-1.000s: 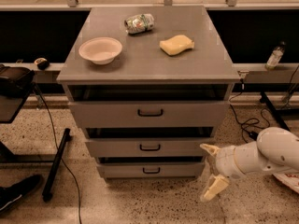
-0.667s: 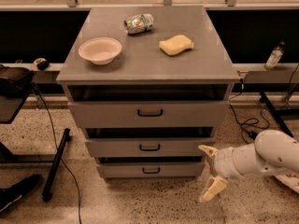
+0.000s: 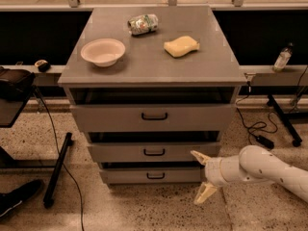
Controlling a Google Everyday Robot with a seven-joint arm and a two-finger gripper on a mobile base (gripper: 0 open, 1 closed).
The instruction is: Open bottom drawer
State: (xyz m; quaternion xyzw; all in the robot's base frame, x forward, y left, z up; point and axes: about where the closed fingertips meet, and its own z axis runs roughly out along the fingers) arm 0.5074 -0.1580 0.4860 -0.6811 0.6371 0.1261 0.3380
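Note:
The bottom drawer (image 3: 154,175) is the lowest and slimmest grey front of the three-drawer cabinet, with a small black loop handle (image 3: 155,176) at its centre. It looks shut or nearly so. My gripper (image 3: 201,178) is at the drawer's right end, near the floor, on a white arm coming in from the right. Its two cream fingers are spread open, one (image 3: 199,157) pointing up-left at the cabinet's corner, the other (image 3: 204,194) pointing down. It holds nothing and is well right of the handle.
The middle drawer (image 3: 154,152) and top drawer (image 3: 154,116) sit above. On the cabinet top are a white bowl (image 3: 103,52), a crumpled can (image 3: 143,24) and a yellow sponge (image 3: 181,46). A black stand leg (image 3: 57,170) is at left, cables (image 3: 255,129) at right.
The gripper and arm have shifted slightly left, towards the drawer's right end. The drawers have not moved.

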